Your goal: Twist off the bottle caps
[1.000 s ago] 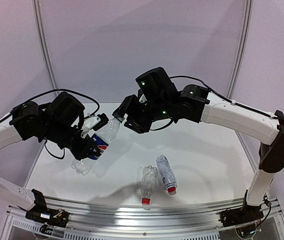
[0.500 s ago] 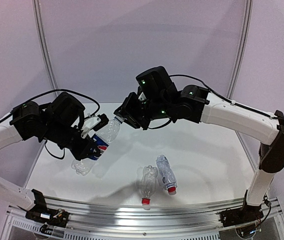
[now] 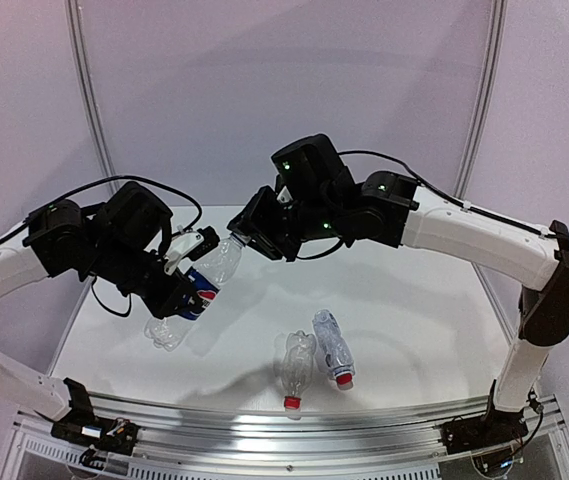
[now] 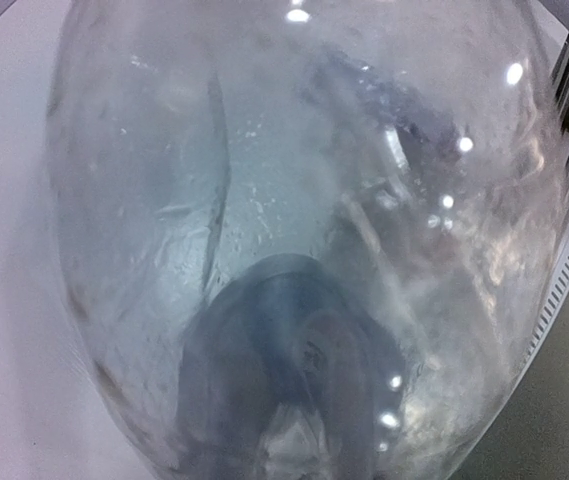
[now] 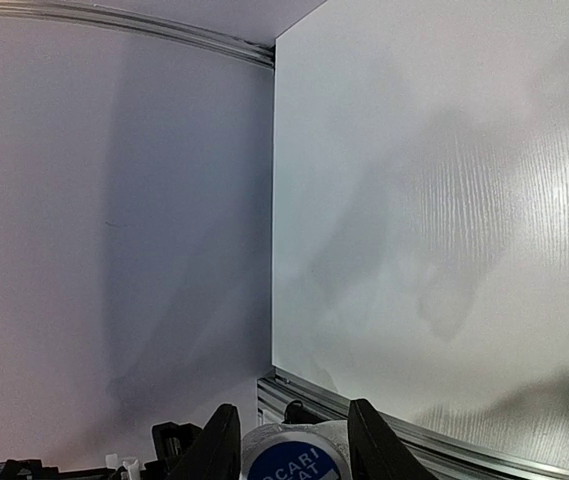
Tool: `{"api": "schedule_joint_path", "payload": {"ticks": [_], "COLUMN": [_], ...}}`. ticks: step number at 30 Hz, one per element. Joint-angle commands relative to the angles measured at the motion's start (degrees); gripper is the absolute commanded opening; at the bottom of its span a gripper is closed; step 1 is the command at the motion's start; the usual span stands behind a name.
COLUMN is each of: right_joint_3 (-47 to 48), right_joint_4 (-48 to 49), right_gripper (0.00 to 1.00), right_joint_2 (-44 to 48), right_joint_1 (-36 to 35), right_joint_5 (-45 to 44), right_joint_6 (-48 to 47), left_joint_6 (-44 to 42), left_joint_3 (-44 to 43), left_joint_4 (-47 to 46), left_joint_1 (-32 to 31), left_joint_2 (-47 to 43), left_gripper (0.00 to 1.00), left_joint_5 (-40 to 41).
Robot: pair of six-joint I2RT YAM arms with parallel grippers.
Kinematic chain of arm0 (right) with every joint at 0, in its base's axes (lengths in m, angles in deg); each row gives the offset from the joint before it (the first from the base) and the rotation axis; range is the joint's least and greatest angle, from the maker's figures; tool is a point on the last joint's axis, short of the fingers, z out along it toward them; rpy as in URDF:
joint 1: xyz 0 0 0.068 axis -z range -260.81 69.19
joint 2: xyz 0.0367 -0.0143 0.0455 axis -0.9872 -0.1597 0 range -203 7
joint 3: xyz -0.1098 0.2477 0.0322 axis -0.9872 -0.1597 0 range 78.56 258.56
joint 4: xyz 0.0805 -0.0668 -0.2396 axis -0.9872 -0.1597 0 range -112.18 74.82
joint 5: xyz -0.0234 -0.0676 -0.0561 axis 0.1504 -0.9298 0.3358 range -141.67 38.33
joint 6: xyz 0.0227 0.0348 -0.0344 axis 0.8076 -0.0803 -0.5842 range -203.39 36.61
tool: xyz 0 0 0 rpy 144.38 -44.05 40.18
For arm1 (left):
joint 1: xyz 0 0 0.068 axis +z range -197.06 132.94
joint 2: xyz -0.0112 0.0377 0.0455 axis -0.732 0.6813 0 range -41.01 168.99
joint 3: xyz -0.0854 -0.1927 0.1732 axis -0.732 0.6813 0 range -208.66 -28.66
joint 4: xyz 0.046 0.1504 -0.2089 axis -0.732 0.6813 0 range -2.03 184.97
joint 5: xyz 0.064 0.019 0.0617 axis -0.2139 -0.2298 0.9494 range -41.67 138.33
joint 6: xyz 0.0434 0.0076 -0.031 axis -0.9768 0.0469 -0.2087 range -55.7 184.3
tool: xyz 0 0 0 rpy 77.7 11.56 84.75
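The left gripper (image 3: 179,295) is clamped on the pepsi bottle (image 3: 216,263), tilted above the table (image 3: 414,300). The right gripper (image 5: 292,410) straddles its white cap (image 5: 294,458); squeezing or not, I cannot tell

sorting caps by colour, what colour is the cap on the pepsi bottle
Whitish cap, blue print on top; right wrist view.

the cap (image 5: 294,458) reads "ocari"; the bottle (image 3: 214,265) wears a pepsi logo.

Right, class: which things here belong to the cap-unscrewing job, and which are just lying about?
Job:
Pepsi bottle, held by the left gripper
its whitish cap, flanked by the right gripper
two other bottles, red caps on

Just there:
table
black cables
aluminium rail
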Motion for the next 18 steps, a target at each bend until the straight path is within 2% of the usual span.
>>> {"api": "schedule_joint_path", "payload": {"ticks": [1,4,10,12,15,18], "right_joint_3": [-1.0,-1.0,-2.8,-5.6,-13.7,-23.0], "right_joint_4": [0.0,-0.2,1.3,4.8,17.0,30.6], "right_gripper": [0.37,0.31,0.06,0.0,0.0,0.0], "right_joint_2": [0.4,0.4,1.3,3.2,8.0,12.8], "right_joint_1": [-0.7,-0.8,-0.9,-0.9,-0.9,-0.8], "right_joint_5": [-0.4,-0.7,-0.7,-0.2,3.6,12.2], "right_joint_6": [0.1,0.1,-1.0,-3.4,-11.9,-20.9], "left_joint_6": [0.2,0.3,0.4,-0.7,-3.3,-3.3], "left_joint_3": [-1.5,-1.4,-1.2,-0.6,1.8,3.3], "left_joint_4": [1.2,1.3,1.1,-0.2,-3.7,-7.3], "left_joint_1": [0.4,0.3,0.8,2.4,7.4,12.5], "left_joint_2": [0.0,-0.1,-0.9,-1.7,-4.9,-8.9], "left_gripper": [0.0,0.0,0.0,0.0,0.0,0.0], "left_joint_5": [-0.8,-0.6,-3.2,-11.9,-35.2,-56.5]}}
